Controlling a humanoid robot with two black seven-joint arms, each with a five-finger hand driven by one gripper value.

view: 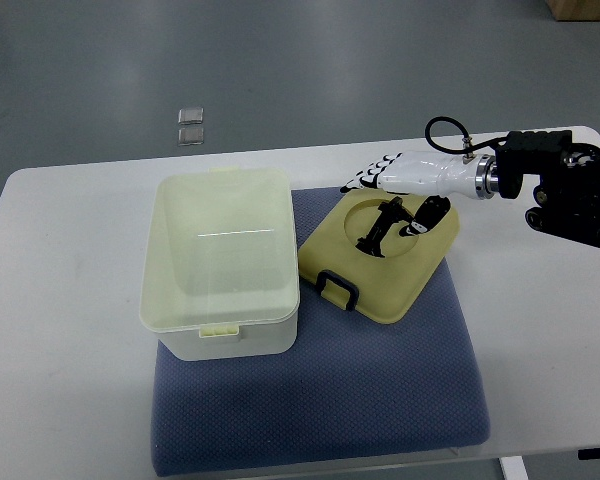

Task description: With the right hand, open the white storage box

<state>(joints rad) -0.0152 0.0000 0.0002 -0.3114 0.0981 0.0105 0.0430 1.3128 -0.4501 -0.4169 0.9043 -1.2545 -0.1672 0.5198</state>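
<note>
If I pull away carelessly, my fingers could snag the lid (378, 262) and drag it off the blue mat (380, 400). My right hand (400, 195) rests spread over the lid's far edge, gripping nothing. The white storage box (220, 265) stands open left of centre, apart from my hand.

text: none legible | labels: none | numbers: 0

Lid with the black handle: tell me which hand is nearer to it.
Right. The right hand sits over the lid, its thumb over the round recess. No left hand shows in the top view.
</note>
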